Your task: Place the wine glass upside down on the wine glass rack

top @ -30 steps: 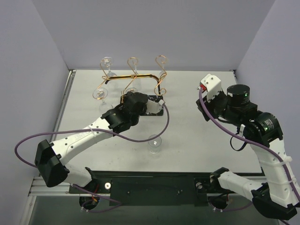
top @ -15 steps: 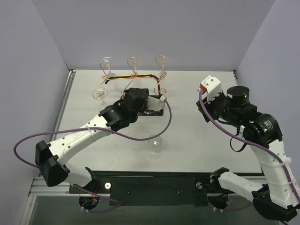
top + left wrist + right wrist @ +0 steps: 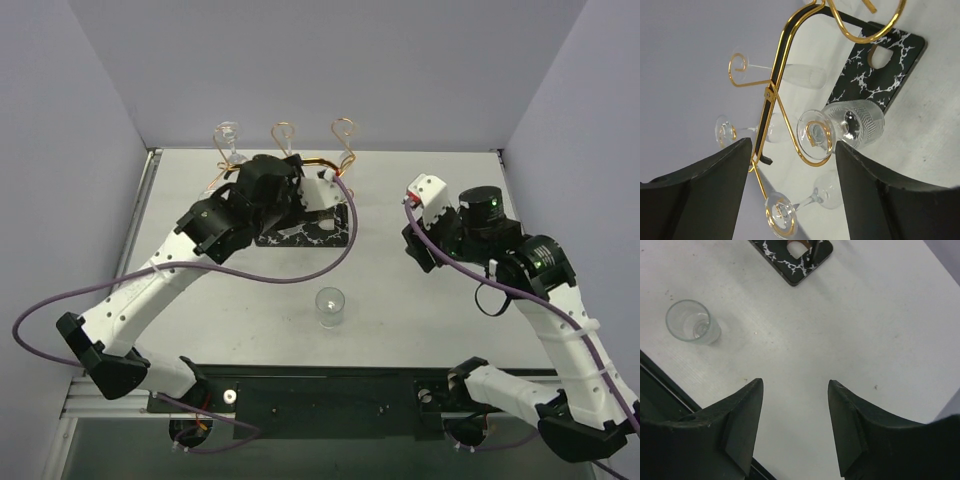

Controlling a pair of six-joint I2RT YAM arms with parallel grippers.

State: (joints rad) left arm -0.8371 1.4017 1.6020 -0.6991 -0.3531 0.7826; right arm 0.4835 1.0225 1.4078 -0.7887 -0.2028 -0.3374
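Observation:
The wine glass rack (image 3: 345,130) is a gold wire stand on a black white-veined base (image 3: 300,236) at the back of the table. My left gripper (image 3: 792,150) hangs open right in front of it, holding nothing. Just ahead of its fingers (image 3: 715,195), a ribbed wine glass (image 3: 860,120) hangs upside down, its foot (image 3: 815,135) caught in a gold loop. Other glasses (image 3: 832,192) hang on the rack (image 3: 785,50) too. One more wine glass (image 3: 330,306) stands upright on the table, also in the right wrist view (image 3: 692,322). My right gripper (image 3: 795,385) is open over bare table.
Grey walls close in the white table (image 3: 420,300) at the back and on both sides. A purple cable (image 3: 330,262) from the left arm loops low over the table between the rack and the standing glass. A corner of the rack base (image 3: 800,262) shows far ahead of the right gripper.
The left arm has swung away from me and up over the rack, and its jaws now stand open. The right arm has shifted a little to the left.

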